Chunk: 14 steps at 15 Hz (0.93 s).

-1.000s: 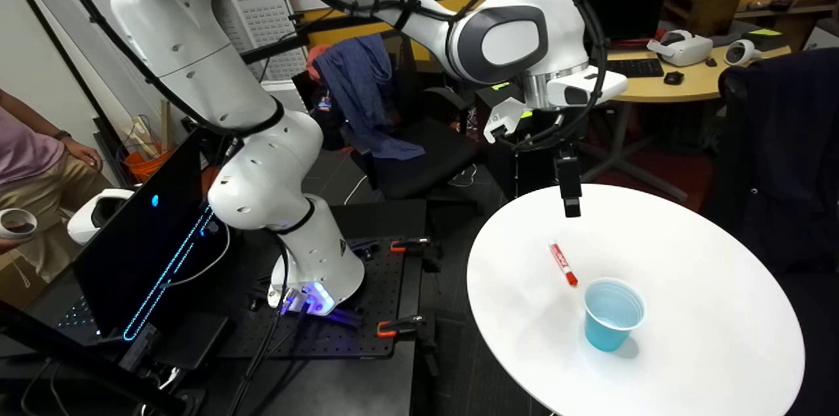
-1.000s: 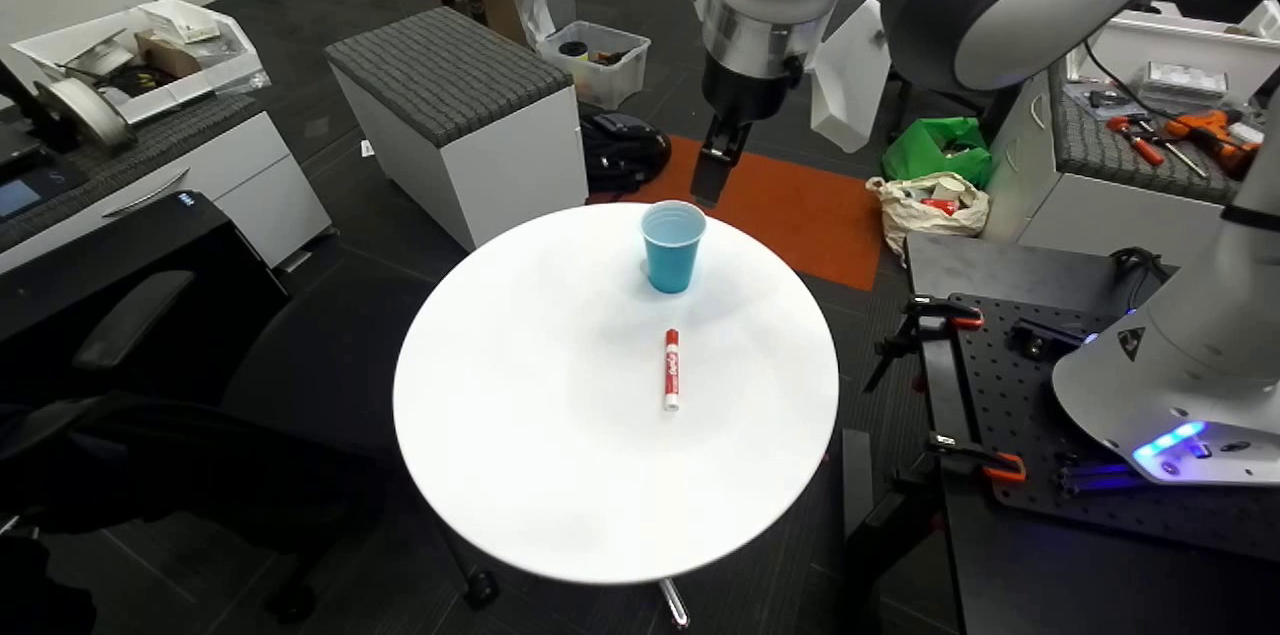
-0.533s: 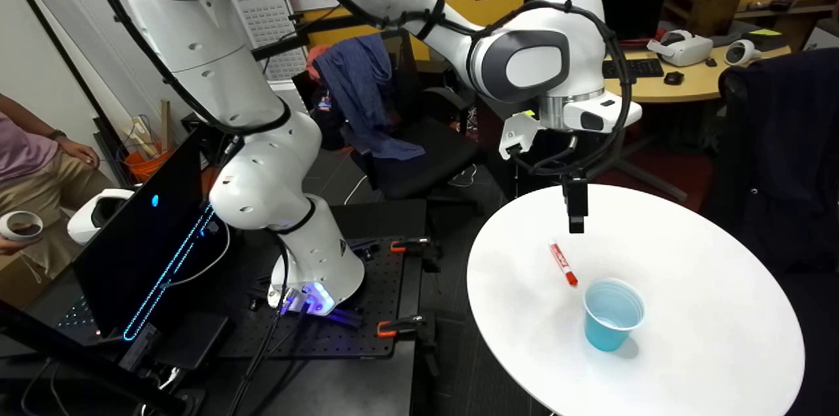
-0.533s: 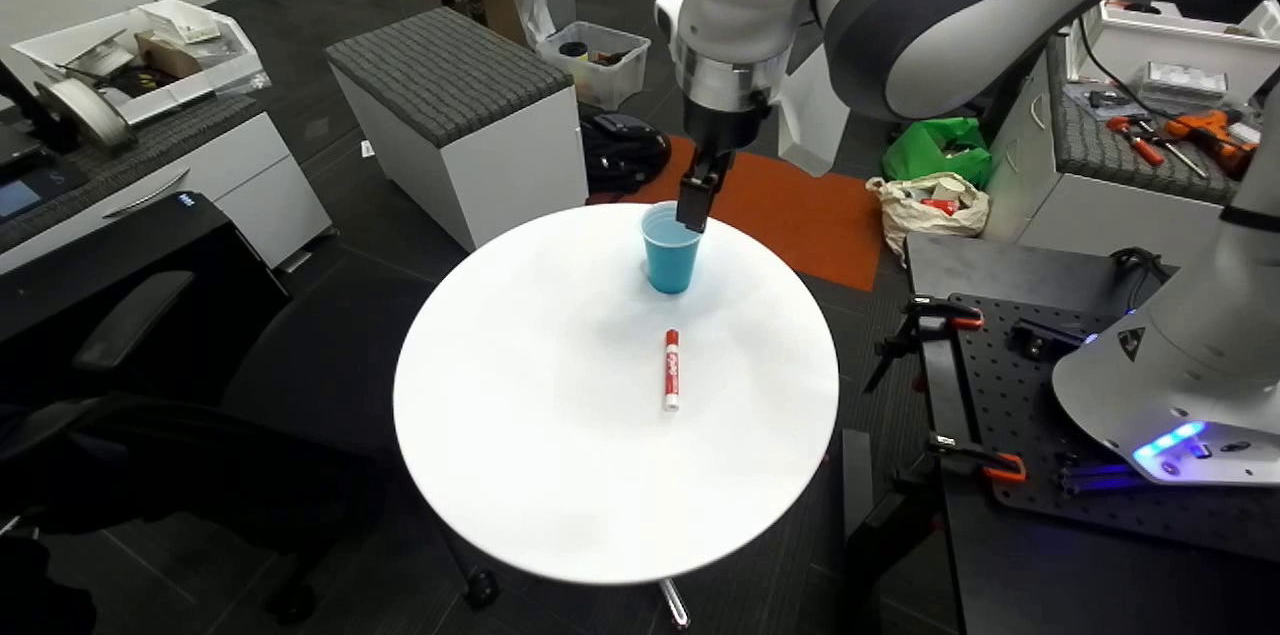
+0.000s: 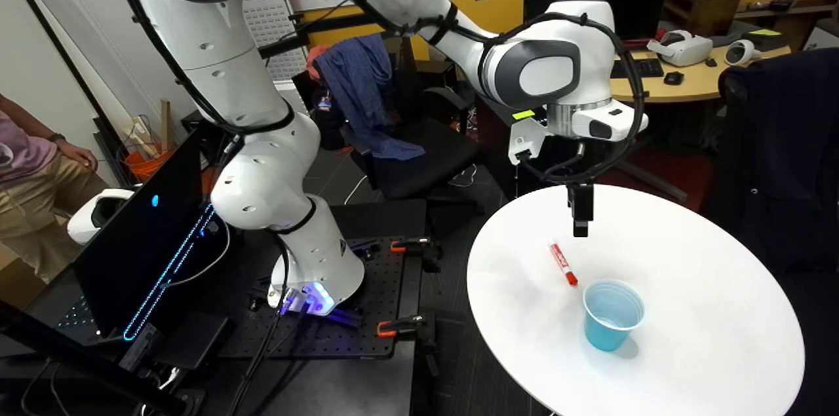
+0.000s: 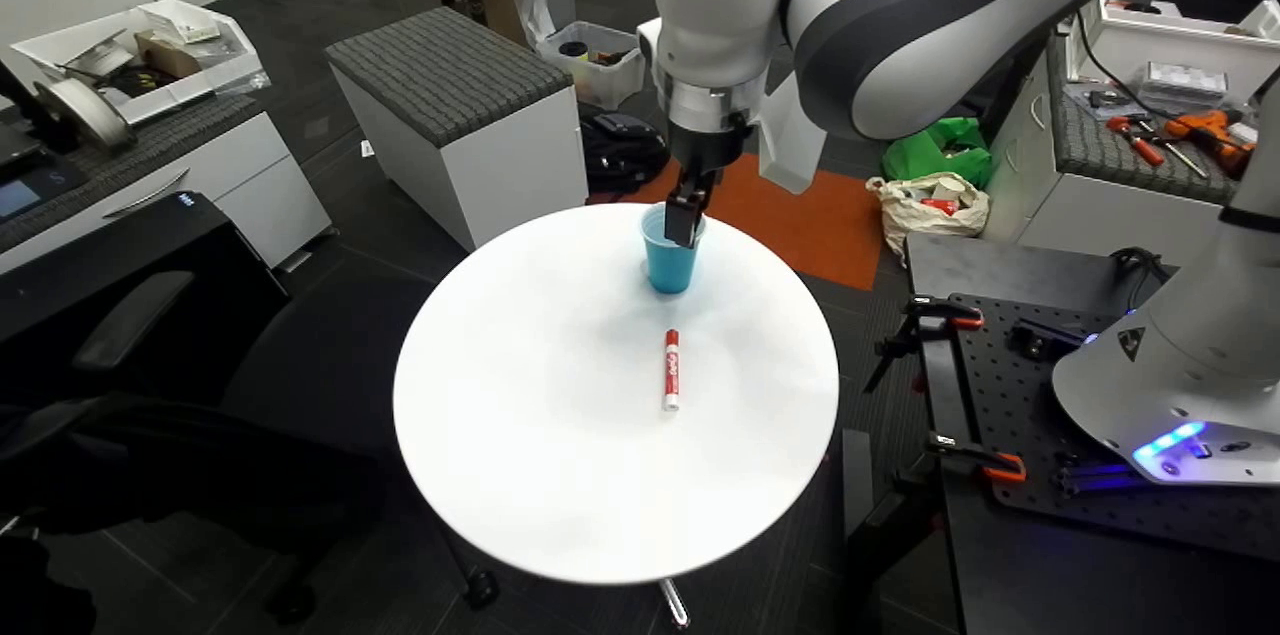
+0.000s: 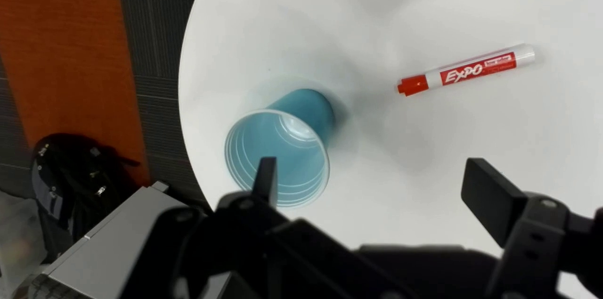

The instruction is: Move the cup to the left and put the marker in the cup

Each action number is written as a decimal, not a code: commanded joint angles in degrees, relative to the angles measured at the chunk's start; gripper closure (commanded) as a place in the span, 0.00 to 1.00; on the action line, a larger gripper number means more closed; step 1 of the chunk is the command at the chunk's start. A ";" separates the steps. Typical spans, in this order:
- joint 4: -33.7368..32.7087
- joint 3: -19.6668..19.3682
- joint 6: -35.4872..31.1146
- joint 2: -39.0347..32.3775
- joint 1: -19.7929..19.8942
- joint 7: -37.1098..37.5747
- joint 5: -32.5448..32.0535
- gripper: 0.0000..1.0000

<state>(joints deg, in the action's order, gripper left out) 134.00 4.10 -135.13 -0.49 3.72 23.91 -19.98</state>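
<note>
The light-blue cup (image 5: 613,321) stands upright on the round white table (image 5: 708,337); it also shows in an exterior view (image 6: 668,267) and in the wrist view (image 7: 308,108). The red marker (image 5: 563,264) with a whitish end lies flat beside it, apart from it, also in an exterior view (image 6: 672,370) and in the wrist view (image 7: 471,70). My gripper (image 7: 372,169) is open and empty above the table. In the wrist view its left finger overlaps the cup's opening. In an exterior view the gripper (image 6: 685,223) hides part of the cup's rim.
The cup stands near the table's edge, as an exterior view shows. A black bench with orange-tipped clamps (image 6: 945,315) holds the robot base beside the table. A dark chair (image 6: 200,335) and a grey-topped cabinet (image 6: 450,80) stand around the table.
My gripper has come down toward the table, moving a little right in an exterior view where it shows over the table. It stays open. The cup and marker have not moved.
</note>
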 commanded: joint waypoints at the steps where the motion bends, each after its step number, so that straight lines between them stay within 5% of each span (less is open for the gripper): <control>1: -0.09 -1.55 0.11 0.03 -1.52 -0.11 0.09 0.00; 14: -7.86 -3.64 0.32 -6.41 -2.62 0.99 -3.61 0.00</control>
<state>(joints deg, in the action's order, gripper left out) 129.27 2.40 -135.13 -3.51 1.68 25.20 -22.38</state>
